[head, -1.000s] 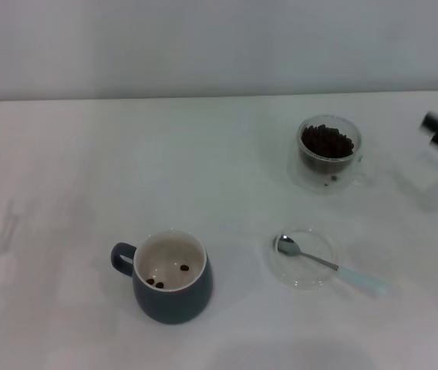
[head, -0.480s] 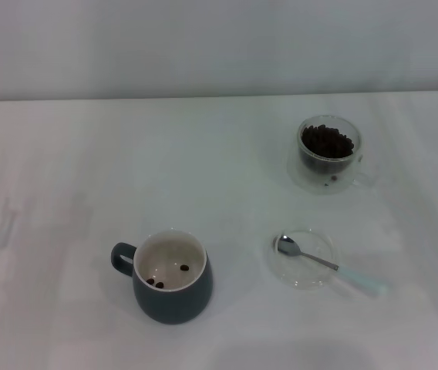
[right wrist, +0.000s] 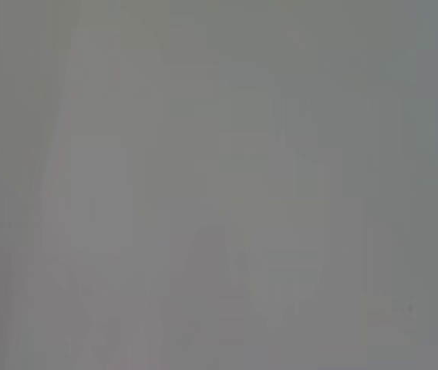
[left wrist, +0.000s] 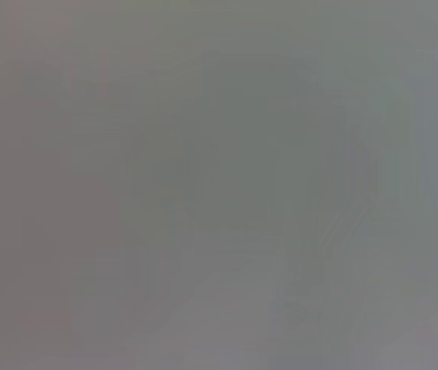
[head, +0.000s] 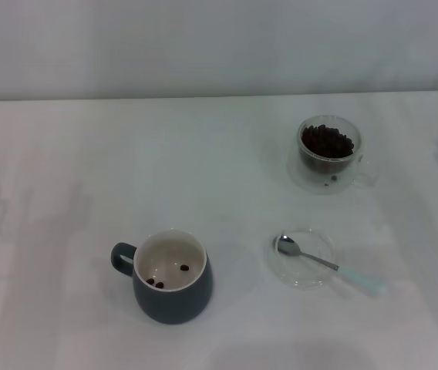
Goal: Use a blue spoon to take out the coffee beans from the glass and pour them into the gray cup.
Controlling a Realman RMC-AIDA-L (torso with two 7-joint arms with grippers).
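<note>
**Spoon at rest on its saucer, neither gripper seen**

On the white table, the gray cup is found near and left, upright, handle to the left, with a few coffee beans inside. To its right, the blue spoon is laid across a clear glass saucer, its pale handle overhanging the right rim. Farther back, the glass is filled with coffee beans. Neither gripper is shown, so their state cannot be told; both wrist views are blank gray.

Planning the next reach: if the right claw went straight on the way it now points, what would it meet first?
Cannot tell. Neither claw shows in the head view, and the right wrist view shows nothing distinct. On the table sit the spoon, glass and mug.
</note>
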